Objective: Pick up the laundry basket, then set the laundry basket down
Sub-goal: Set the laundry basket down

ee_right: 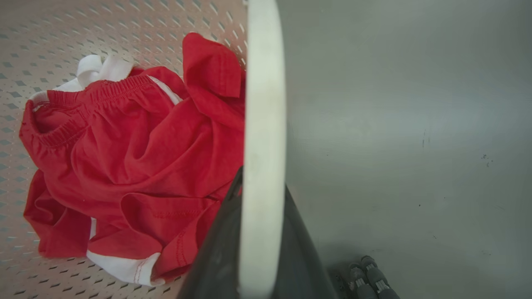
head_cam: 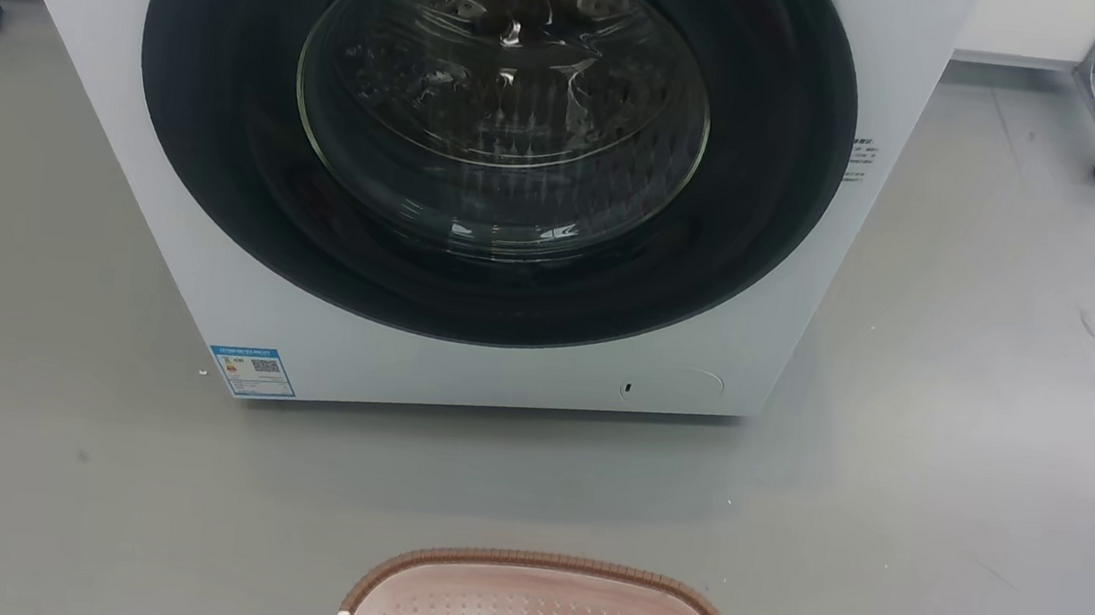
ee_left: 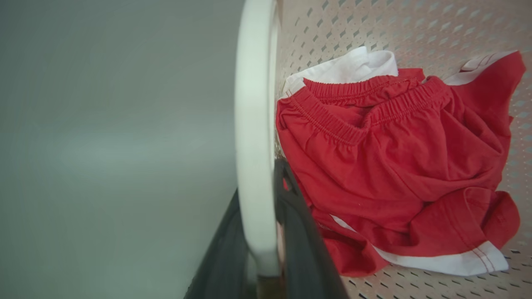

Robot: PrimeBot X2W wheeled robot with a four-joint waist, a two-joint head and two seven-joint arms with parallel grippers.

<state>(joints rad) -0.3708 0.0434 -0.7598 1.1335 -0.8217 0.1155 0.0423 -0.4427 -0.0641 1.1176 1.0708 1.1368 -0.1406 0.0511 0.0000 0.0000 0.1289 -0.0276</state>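
Head view looks down on the laundry basket at the bottom edge, centred before the robot and well apart from the washer, with grey floor between them. Its long axis runs across the robot, left to right, with one white handle at each end. Red shorts and a white garment lie inside on the perforated bottom.

Left wrist view shows the left pincer straddling the left-end handle, one dark finger on the floor side and one on the clothes side, both pressed against the bar. Right wrist view shows the same in mirror: the right pincer pinches the right-end handle between its fingers.

Each arm thus holds its own end, and neither is nearer than the other; the load hangs between them along that long axis. Whether the base rests on the floor or hangs above it I cannot tell. The coming move, up or down, likely needs both arms travelling level and together, or the basket will tip toward one end.
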